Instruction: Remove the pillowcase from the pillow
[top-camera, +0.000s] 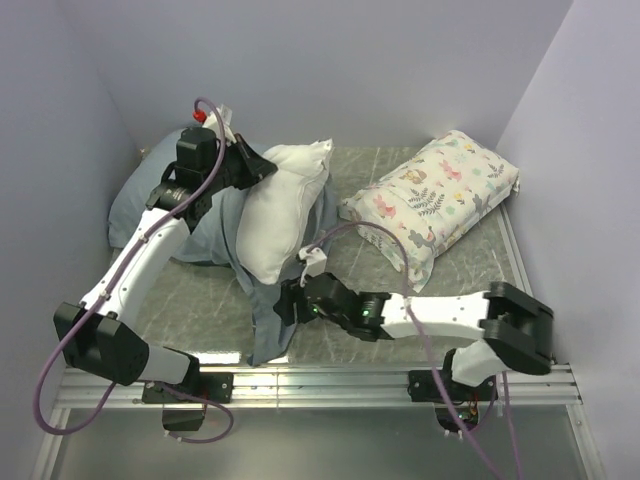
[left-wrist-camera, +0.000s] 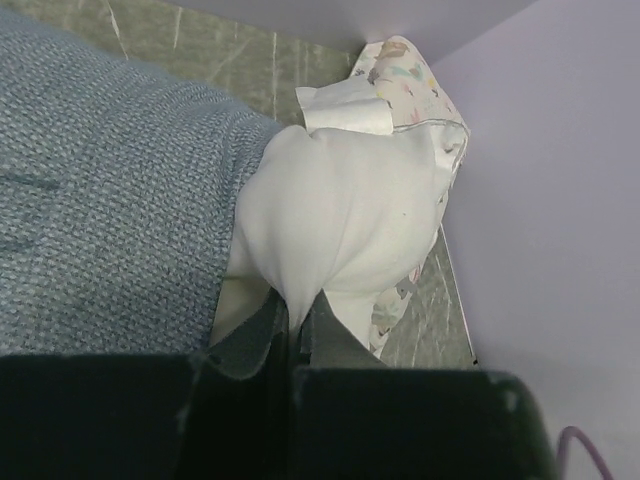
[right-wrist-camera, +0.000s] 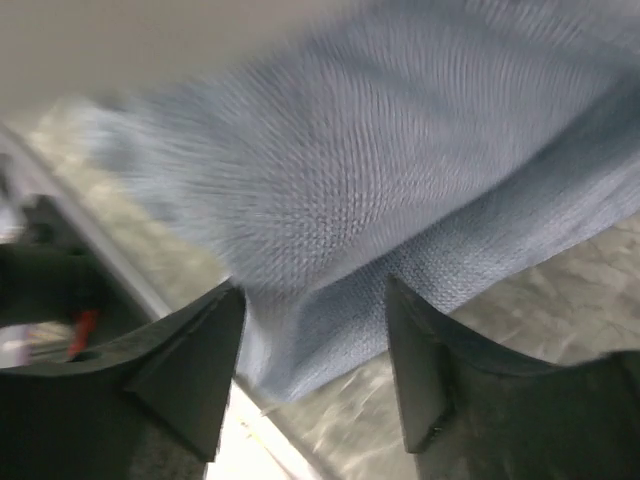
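Grey marbled tabletop (top-camera: 200, 300) carried the inside-out pillowcase (top-camera: 262, 320) and the largely bared pillow (top-camera: 282, 205), whose top corner sat pinched in the closed left gripper (left-wrist-camera: 297, 305), while the cover trailed lengthwise to the nearer right gripper (right-wrist-camera: 315, 300), its jaws parted around the near hem.

In the right wrist view the pillowcase (right-wrist-camera: 400, 180) is smearing into blur and running off the top and right edges. From above, the left arm (top-camera: 150, 240) is covering part of the pillowcase, and the fingertips of the left tool (top-camera: 265, 168) are perhaps hiding in a fold of the pillow (top-camera: 285, 215). In the left wrist view the pillow is hiding most of the floral pillow (left-wrist-camera: 410, 75)
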